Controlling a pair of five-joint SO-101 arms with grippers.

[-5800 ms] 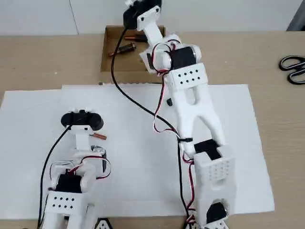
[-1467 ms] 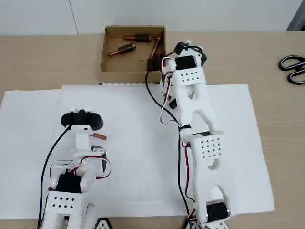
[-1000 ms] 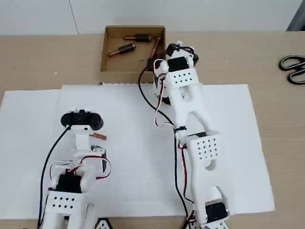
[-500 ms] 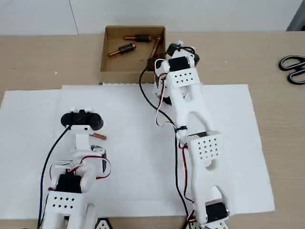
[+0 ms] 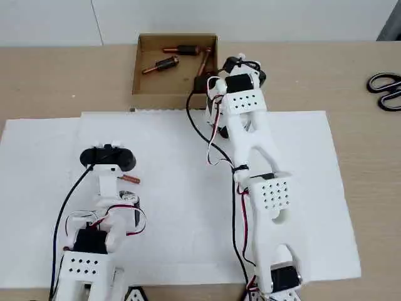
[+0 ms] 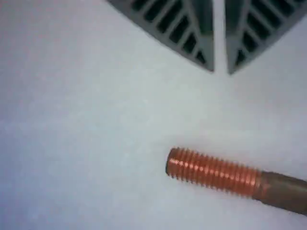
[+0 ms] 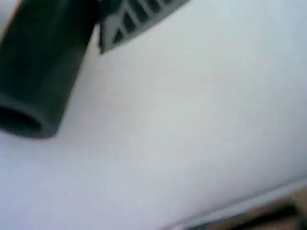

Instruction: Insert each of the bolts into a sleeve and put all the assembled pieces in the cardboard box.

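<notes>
The bolt is seen lying flat on the white paper sheet in the lower left of the high view, just beside the left arm and slightly to its right. In the left wrist view its copper threaded end is shown bare on the paper. It is set apart from the left gripper and lies outside the gap between the jaws. The left gripper is nearly clenched: only a thin slit is left between its ribbed fingertips, and nothing is held there.

The cardboard box is placed at the upper centre of the high view, on the table just beyond the paper's far edge. Three assembled pieces are contained in it. Two are laid on the floor of the box, and the third is propped against the right wall.

The right arm is stretched from the bottom edge up to the box's lower right corner. In the right wrist view a dark sleeve, its open end visible, is held above the paper between the right gripper's fingers. That gripper is grasping the sleeve.

A pair of scissors is set at the right edge of the high view, well apart from the arms.
</notes>
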